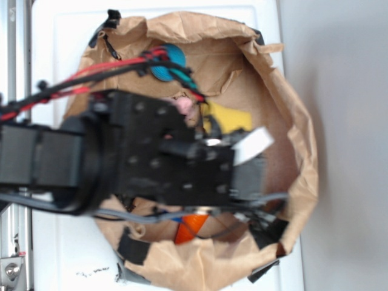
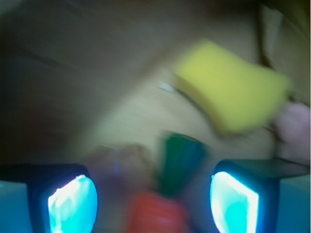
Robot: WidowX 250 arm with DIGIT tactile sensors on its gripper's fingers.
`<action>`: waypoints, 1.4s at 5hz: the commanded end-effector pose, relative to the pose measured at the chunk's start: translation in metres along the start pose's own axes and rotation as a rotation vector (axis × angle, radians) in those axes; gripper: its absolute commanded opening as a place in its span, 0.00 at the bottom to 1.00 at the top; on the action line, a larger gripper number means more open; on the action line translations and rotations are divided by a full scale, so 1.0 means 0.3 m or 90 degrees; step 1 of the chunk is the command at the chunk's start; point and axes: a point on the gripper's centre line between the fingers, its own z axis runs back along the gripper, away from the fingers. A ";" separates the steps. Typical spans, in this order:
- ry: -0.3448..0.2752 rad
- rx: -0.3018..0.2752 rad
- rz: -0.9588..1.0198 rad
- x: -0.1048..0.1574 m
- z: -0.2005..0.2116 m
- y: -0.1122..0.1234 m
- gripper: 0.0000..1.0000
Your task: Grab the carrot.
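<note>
The wrist view is blurred. In it the carrot lies between my fingers, its dark green top [image 2: 180,165] pointing away and its orange body [image 2: 156,214] at the bottom edge. My gripper [image 2: 153,204] is open, the cyan-lit pads [image 2: 73,204] standing wide on either side with gaps to the carrot. In the exterior view my black arm [image 1: 170,151] covers the middle of the basket, and only an orange piece of the carrot [image 1: 191,227] shows below it.
A basket lined with crumpled brown paper [image 1: 297,151] holds everything. A yellow sponge wedge [image 2: 233,92] lies just beyond the carrot, with a pink plush [image 2: 294,126] beside it. A blue disc [image 1: 171,60] rests at the basket's far side.
</note>
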 end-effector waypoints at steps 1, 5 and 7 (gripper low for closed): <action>-0.064 -0.020 0.004 -0.047 -0.060 -0.044 1.00; -0.020 -0.026 0.082 0.097 0.042 -0.135 0.00; 0.008 -0.086 0.059 0.155 0.185 -0.091 0.00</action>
